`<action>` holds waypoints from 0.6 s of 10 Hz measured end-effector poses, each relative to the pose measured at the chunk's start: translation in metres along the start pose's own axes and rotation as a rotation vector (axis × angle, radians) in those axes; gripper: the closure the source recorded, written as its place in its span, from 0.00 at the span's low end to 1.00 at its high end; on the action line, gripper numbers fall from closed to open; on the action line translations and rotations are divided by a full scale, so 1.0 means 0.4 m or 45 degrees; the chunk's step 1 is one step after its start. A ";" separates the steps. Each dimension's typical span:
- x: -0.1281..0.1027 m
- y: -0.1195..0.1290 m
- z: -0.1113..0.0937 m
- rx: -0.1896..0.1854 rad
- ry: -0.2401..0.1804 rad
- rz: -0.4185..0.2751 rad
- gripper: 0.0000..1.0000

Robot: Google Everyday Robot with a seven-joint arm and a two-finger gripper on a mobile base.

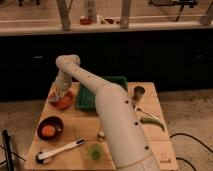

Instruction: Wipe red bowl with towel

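Observation:
The red bowl (62, 100) sits at the far left of the wooden table (150, 145), bright orange-red and shallow. My white arm reaches across the table from the front right. My gripper (59, 92) hangs over the bowl's middle, pointing down, with a pale towel (58, 95) bunched under it against the bowl's inside. The towel hides part of the bowl.
A dark brown bowl (50, 127) with an orange object stands front left. A white-handled brush (59, 150) lies at the front edge. A green tray (97, 92) is mid-table, a small green cup (94, 151) in front, a metal cup (138, 93) and green pod (152, 122) right.

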 end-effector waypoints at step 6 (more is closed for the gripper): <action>-0.001 -0.003 -0.003 0.005 0.002 -0.007 1.00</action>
